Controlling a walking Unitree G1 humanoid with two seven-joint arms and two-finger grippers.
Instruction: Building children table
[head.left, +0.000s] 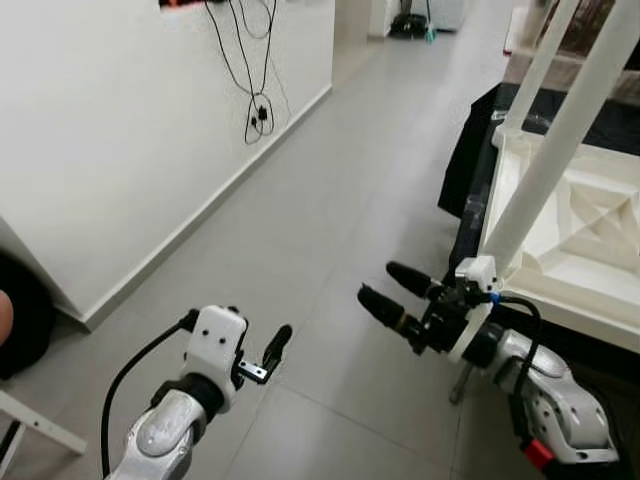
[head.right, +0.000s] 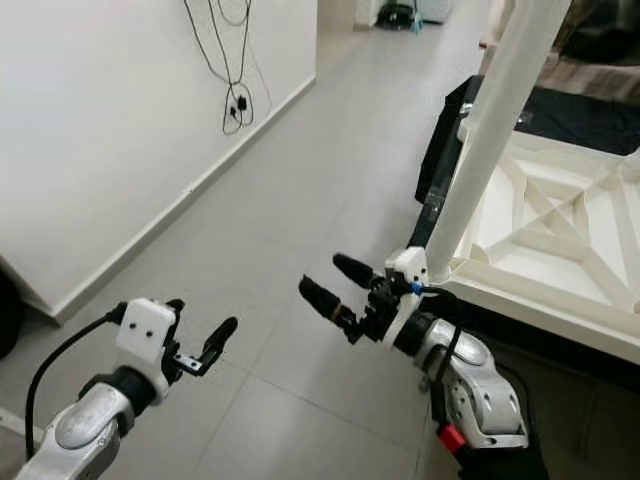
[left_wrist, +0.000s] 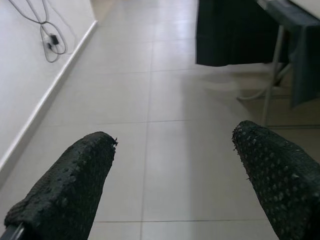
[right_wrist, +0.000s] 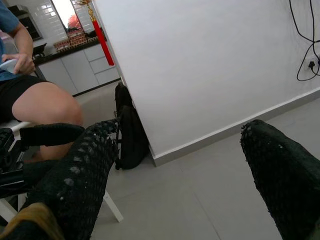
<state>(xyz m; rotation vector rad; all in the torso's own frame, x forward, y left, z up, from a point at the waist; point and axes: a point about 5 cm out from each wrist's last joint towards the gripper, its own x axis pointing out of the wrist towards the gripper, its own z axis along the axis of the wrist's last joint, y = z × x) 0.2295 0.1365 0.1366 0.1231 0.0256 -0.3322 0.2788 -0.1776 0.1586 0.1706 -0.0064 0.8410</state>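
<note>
Though apart, table leg (head.left: 560, 140) beside rt tool (head.left: 393, 290)

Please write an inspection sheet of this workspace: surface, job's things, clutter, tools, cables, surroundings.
Surface: grey tiled floor; the table stands on a dark-draped stand.
Job's things: white table lies upside down, ribbed underside up; one leg is fitted at its near corner, pointing up.
Clutter: black bag on the floor at the wall's corner.
Tools: left tool open, empty, over the floor; right tool open, empty, next to the leg's base.
Cables: black cables hang down the wall to a socket.
Surroundings: white wall on the left; a seated person holding a phone; kitchen cabinets behind.
</note>
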